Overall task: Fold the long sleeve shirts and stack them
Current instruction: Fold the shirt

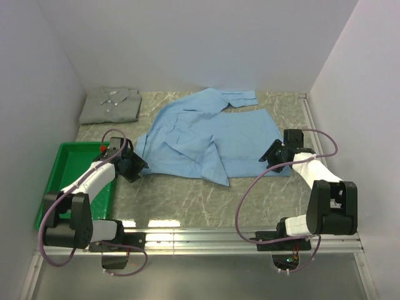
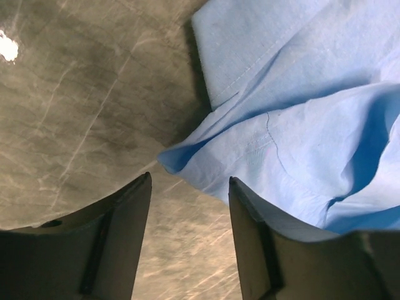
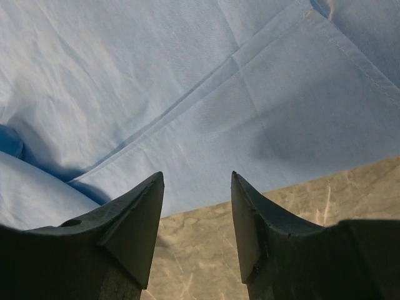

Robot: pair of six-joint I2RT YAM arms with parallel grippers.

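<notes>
A light blue long sleeve shirt (image 1: 212, 134) lies crumpled and partly spread across the middle of the table. A pale grey-green shirt (image 1: 111, 104) lies folded at the back left. My left gripper (image 1: 137, 165) is low at the blue shirt's left edge. In the left wrist view it (image 2: 189, 181) is open, with a corner of the blue shirt (image 2: 300, 125) just ahead of its fingertips and bare table between the jaws. My right gripper (image 1: 269, 156) is at the shirt's right front edge. Its jaws (image 3: 196, 178) are open at the blue hem (image 3: 206, 112), holding nothing.
A green plastic tray (image 1: 62, 164) sits at the left, beside and partly under the left arm. White walls close in the table at the back and both sides. A metal rail (image 1: 250, 234) runs along the near edge.
</notes>
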